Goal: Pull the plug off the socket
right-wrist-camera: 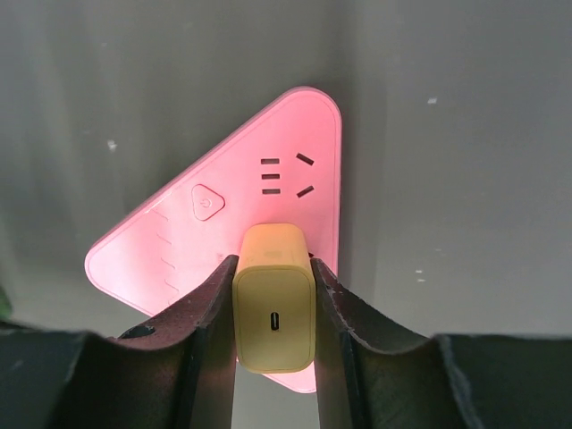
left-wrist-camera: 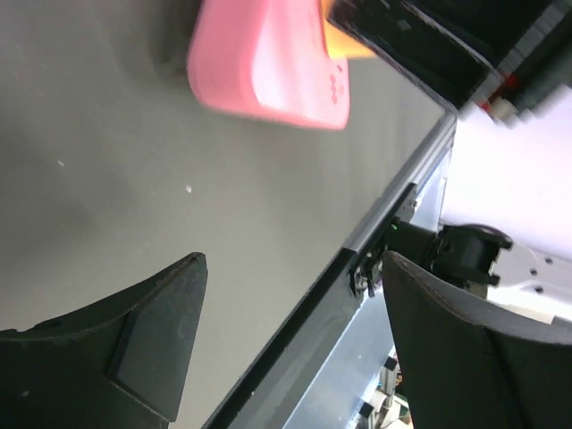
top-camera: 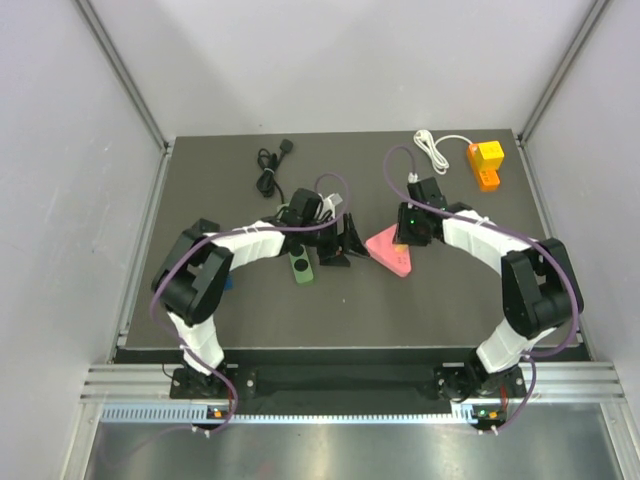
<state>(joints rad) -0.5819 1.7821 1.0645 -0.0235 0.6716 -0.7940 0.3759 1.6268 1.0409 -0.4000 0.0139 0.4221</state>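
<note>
A pink triangular socket lies flat at the table's middle. A yellow plug stands upright on its face near one corner. My right gripper is shut on the plug, one finger pressed on each side of it. My left gripper hovers just left of the socket, open, with nothing between its fingers. In the left wrist view the socket sits ahead of the left gripper, apart from it, with the plug and the right gripper's dark body at its far end.
A green and black device lies under the left arm's wrist. A coiled black cable is at the back left. A white cable and orange-yellow blocks sit at the back right. The table's front edge shows in the left wrist view.
</note>
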